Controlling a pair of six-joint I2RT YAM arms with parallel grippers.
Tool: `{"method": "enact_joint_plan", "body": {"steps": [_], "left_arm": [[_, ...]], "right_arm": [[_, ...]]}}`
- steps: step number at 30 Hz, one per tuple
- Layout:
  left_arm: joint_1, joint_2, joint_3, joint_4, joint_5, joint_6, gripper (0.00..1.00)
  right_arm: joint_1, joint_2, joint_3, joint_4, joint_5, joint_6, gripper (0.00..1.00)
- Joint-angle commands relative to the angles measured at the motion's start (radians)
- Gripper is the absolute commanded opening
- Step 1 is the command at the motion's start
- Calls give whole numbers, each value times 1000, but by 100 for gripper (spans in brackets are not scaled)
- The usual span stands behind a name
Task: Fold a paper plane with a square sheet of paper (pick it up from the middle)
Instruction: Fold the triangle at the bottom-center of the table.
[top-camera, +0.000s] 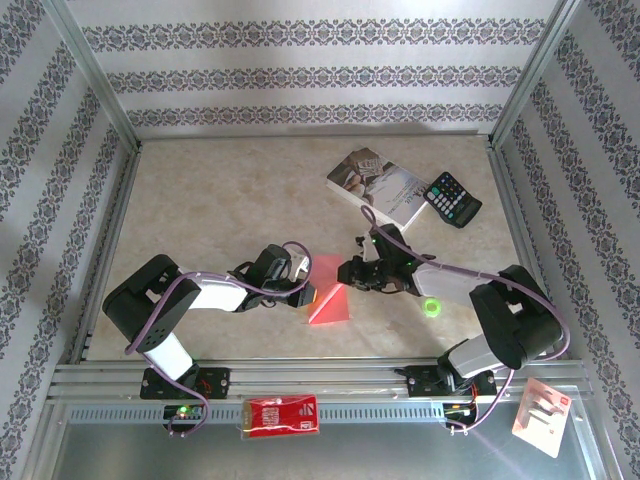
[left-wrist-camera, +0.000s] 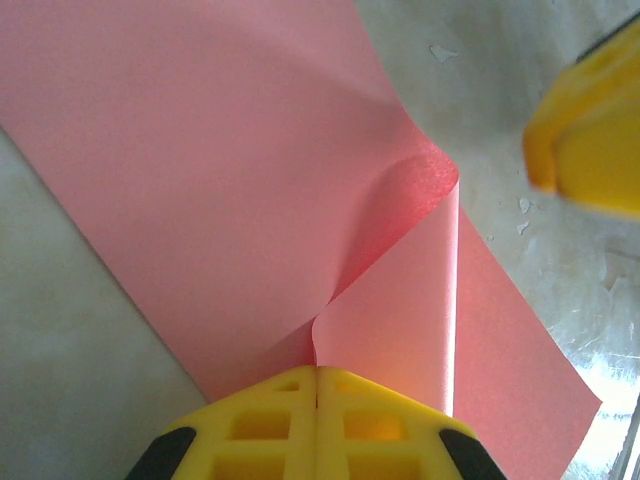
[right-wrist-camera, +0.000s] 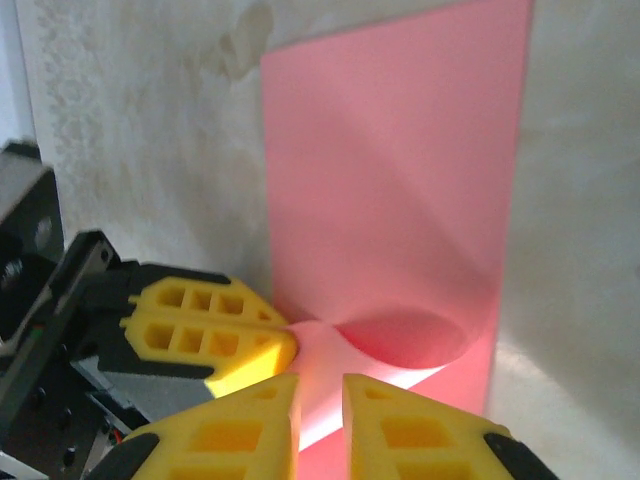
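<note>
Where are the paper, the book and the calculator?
paper (top-camera: 330, 304): top view, middle of its brighter lower part.
book (top-camera: 385, 187): top view, centre of its cover.
calculator (top-camera: 452, 199): top view, on its keypad.

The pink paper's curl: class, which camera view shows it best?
Left wrist view: the curl in the square sheet of paper rises close-up from the left gripper, jaws shut. The right wrist view shows it partly; the top view, small.
</note>
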Motion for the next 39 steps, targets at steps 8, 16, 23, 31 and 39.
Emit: {"method": "enact_joint_plan", "body": {"steps": [8, 16, 23, 31, 39], "left_arm": [[-5, 63, 10, -119, -100, 28, 0], [-6, 61, 10, -126, -107, 28, 0], [-6, 60, 15, -138, -113, 34, 0], [-8, 61, 18, -149, -121, 30, 0], [-12, 64, 18, -156, -129, 29, 0]], "right_arm": [[96, 46, -15, 134, 33, 105, 18], [98, 74, -5, 140, 37, 107, 17], [98, 86, 11, 139, 30, 109, 17], [106, 95, 21, 141, 21, 115, 17], [111, 94, 12, 147, 18, 131, 17]]}}
